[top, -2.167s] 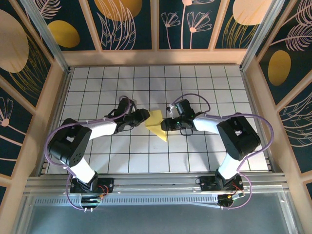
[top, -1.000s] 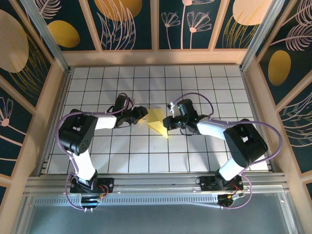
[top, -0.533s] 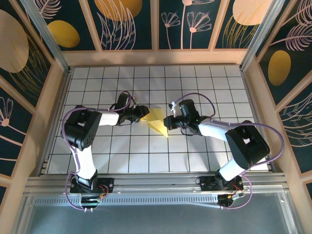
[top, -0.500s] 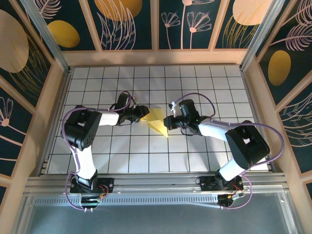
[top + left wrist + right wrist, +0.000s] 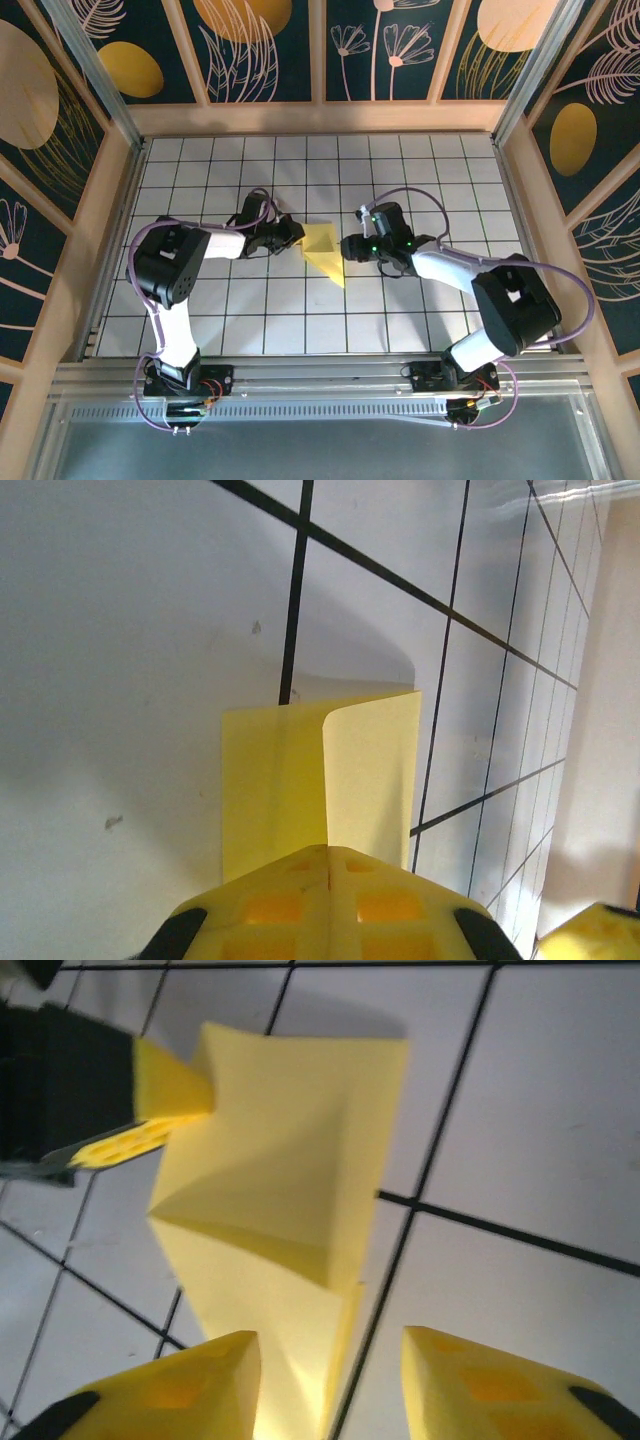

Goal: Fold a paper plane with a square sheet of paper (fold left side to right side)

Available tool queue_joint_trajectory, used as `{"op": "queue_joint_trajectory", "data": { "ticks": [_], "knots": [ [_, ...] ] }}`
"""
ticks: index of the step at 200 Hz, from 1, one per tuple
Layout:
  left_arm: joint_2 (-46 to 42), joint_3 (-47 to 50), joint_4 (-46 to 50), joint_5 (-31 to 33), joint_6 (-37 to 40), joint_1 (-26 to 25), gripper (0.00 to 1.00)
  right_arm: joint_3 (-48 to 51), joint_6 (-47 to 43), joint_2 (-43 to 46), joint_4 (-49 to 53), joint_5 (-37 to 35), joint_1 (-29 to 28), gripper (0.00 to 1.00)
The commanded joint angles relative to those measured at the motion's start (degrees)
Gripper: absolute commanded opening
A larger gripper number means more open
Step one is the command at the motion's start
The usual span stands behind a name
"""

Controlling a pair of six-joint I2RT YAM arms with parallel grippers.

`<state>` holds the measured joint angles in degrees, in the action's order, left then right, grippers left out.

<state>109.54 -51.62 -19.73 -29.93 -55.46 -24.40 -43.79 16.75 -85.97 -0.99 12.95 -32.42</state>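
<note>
**Left hand shut on the paper's edge, right hand open beside it**

On your left, the left hand [image 5: 293, 238] sat low over the white tiled counter [image 5: 400, 180], closed on the left edge of the yellow paper [image 5: 322, 250]. Its wrist camera showed you two yellow fingers [image 5: 270, 900] pressed together with no gap. The paper [image 5: 300, 780] ran out from under their tips, and a crease led straight away from the seam between them.

The paper lay near the middle of the counter, between your two hands. It was folded into a pointed shape, with the broad end toward the far wall and the point toward the near edge. In the right wrist view, the paper [image 5: 290, 1160] showed layered flaps with creases meeting near its centre. The left hand [image 5: 165, 1100] met its left edge there.

On your right, the right hand [image 5: 347, 247] sat just beside the paper's right edge. Its fingers [image 5: 200, 1380] stood apart, so that hand [image 5: 328, 1342] was open. The narrow end of the paper lay in the gap, closer to one finger than the other. You could not tell whether either finger touched it.
</note>
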Motion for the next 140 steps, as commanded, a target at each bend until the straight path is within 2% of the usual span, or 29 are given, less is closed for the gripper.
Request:
{"op": "queue_joint_trajectory", "data": {
  "ticks": [1,31,56,92,140],
  "knots": [
    [-3.66,0.8,0.89,2.01,-2.08,-1.49,0.0,-4.53,-0.44,3.24,9.29,-11.9,-2.22,0.47],
    [-5.85,1.84,1.4,3.38,-5.18,-2.49,0.0,-9.31,-0.4,2.02,18.51,-24.49,-11.31,0.55],
    [-6.16,1.38,2.45,3.21,-5.73,-2.84,0.0,-11.65,1.96,-1.38,22.61,-31.7,-18.64,0.6],
    [-6.07,0.51,4.08,3.28,-5.32,-3.1,0.0,-12.5,4.89,-7.09,22.6,-36.65,-25.7,0.62],
    [-6.03,-0.09,5.09,3.4,-5.02,-3.02,0.0,-14.79,5.92,-14.96,23.37,-40.95,-29.33,0.6]
  ]
}}
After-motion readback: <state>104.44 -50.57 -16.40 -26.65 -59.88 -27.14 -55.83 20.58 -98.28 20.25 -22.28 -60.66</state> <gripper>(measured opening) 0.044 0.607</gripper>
